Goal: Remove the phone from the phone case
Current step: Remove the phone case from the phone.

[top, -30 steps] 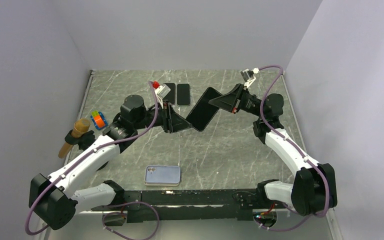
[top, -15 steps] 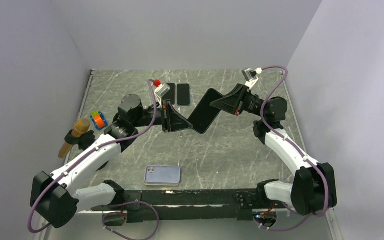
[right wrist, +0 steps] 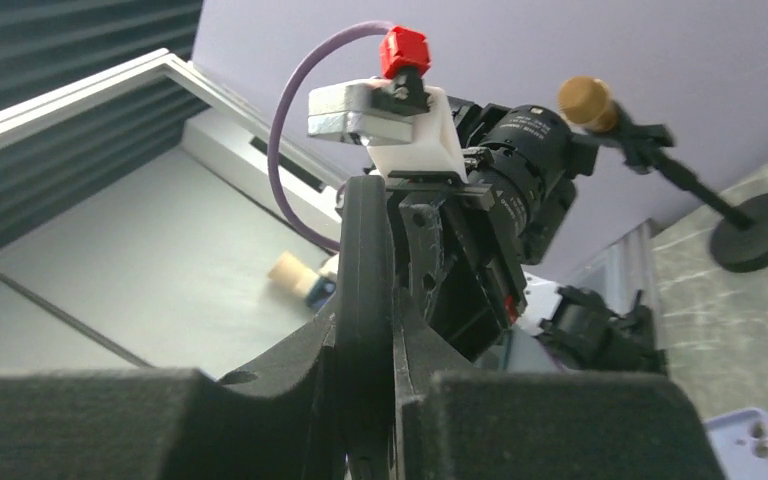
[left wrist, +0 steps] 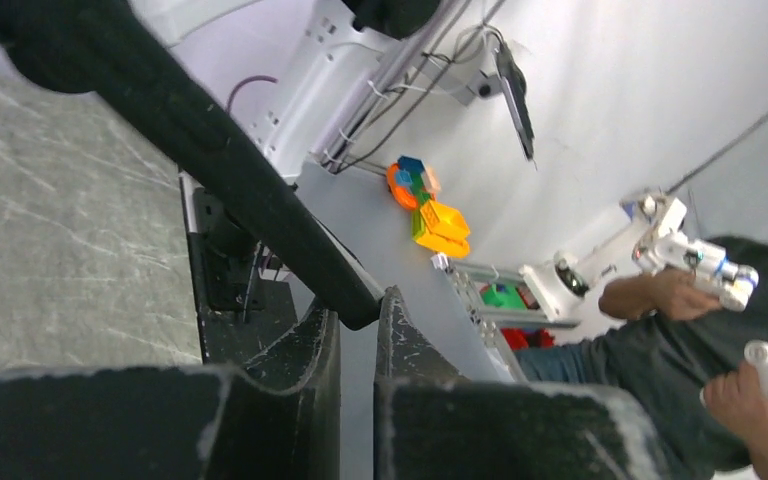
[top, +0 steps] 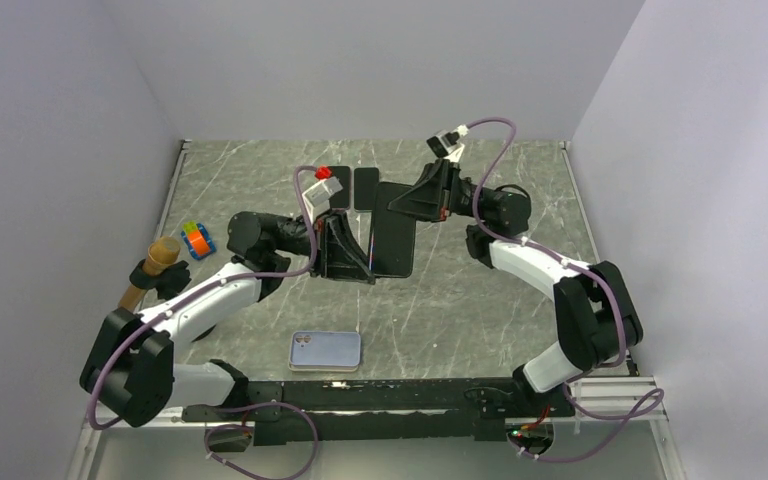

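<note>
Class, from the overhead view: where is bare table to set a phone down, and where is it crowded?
Bare: between the pale blue case and the right arm; also the far right corner. Crowded: far middle, where the left gripper and right gripper clamp the black phone beside two dark phones; the left edge, by cube and microphone.

The table (top: 520, 300) is smooth veined stone, the left end effector (left wrist: 358, 315) fingers (left wrist: 412, 372) rough matt black.
</note>
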`<action>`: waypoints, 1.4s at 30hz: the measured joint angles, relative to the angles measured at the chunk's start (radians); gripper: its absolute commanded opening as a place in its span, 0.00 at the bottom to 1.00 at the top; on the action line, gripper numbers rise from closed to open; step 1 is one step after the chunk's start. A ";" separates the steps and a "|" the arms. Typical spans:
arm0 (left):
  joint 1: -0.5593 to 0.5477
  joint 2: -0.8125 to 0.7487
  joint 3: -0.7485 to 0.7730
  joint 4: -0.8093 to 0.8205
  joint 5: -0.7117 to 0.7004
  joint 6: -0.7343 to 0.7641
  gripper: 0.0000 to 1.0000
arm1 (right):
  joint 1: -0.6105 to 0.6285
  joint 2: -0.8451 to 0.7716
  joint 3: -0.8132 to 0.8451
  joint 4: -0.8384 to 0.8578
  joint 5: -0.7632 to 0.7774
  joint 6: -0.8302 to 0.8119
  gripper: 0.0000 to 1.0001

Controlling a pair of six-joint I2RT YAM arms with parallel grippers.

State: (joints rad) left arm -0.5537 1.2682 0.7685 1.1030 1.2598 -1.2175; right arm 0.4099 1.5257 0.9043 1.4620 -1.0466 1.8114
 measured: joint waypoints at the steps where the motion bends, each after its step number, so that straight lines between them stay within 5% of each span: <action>1: 0.000 0.005 -0.002 0.048 0.019 -0.023 0.00 | 0.018 0.006 0.002 0.001 0.013 0.017 0.00; 6: 0.011 -0.015 -0.011 0.121 0.065 0.000 0.00 | 0.076 0.010 0.007 0.008 0.059 0.078 0.00; 18: 0.029 -0.219 0.064 -0.769 -0.134 0.572 0.00 | 0.077 0.010 0.007 0.004 0.140 0.017 0.00; 22: 0.028 -0.291 0.060 -0.911 -0.283 0.615 0.24 | 0.077 0.010 -0.007 -0.002 0.186 -0.059 0.00; 25: 0.029 -0.343 0.014 -0.898 -0.365 0.604 0.53 | 0.084 -0.004 -0.027 -0.023 0.222 -0.120 0.00; 29: 0.037 -0.404 -0.079 -0.824 -0.472 0.570 0.75 | 0.098 -0.062 -0.070 -0.089 0.282 -0.199 0.00; 34: 0.038 -0.495 -0.206 -0.684 -0.590 0.542 0.81 | 0.112 -0.151 -0.131 -0.214 0.438 -0.313 0.00; 42: -0.009 -0.461 -0.287 -0.444 -0.645 0.479 0.77 | 0.151 -0.199 -0.146 -0.348 0.674 -0.441 0.00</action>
State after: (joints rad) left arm -0.5625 0.8074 0.4816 0.6586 0.6147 -0.7383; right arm 0.5610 1.3270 0.7582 1.1141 -0.3725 1.3708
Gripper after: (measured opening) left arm 0.791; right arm 0.193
